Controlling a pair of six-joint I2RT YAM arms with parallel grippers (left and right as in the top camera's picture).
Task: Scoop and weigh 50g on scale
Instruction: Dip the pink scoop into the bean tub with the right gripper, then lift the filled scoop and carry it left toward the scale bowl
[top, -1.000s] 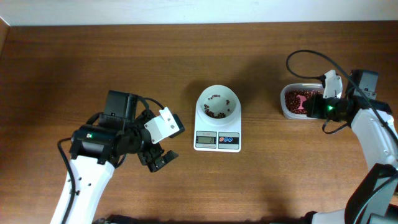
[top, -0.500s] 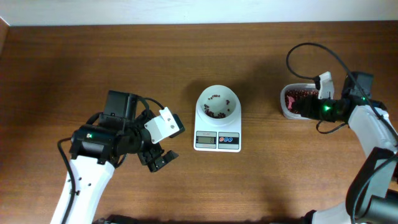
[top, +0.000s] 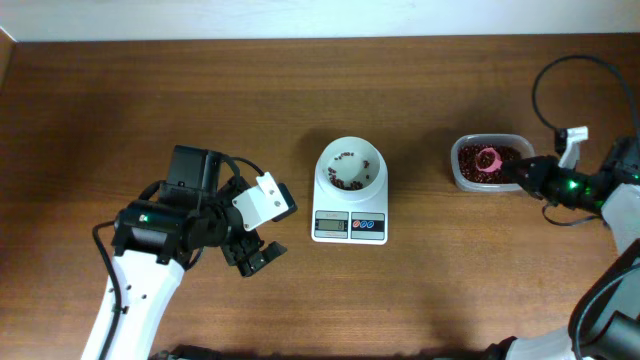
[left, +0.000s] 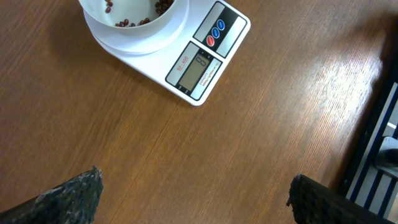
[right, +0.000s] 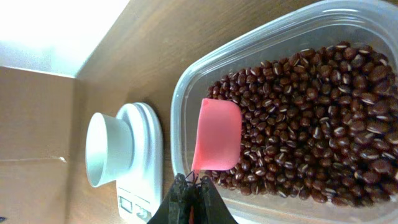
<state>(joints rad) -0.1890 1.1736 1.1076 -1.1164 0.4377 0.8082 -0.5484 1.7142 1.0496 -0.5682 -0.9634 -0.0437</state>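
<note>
The right end effector (right: 191, 183) sits farther back, clamped on the pink scoop (right: 217, 134) in the bean container (right: 180, 106); the left end effector (left: 194, 180) gapes idle. The scale (top: 349, 226) stands centred on the counter (top: 150, 100) (bowl (top: 350, 152) sparsely filled): a tilted carry risks spilling beans (right: 298, 112)

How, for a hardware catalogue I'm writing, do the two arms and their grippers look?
Both arms have white links and black joint housings. The left arm carries a green marking, black cables and a white camera box; the left gripper is black and rough-textured. The right arm shows a green light and a looping black cable; the right gripper is black.
</note>
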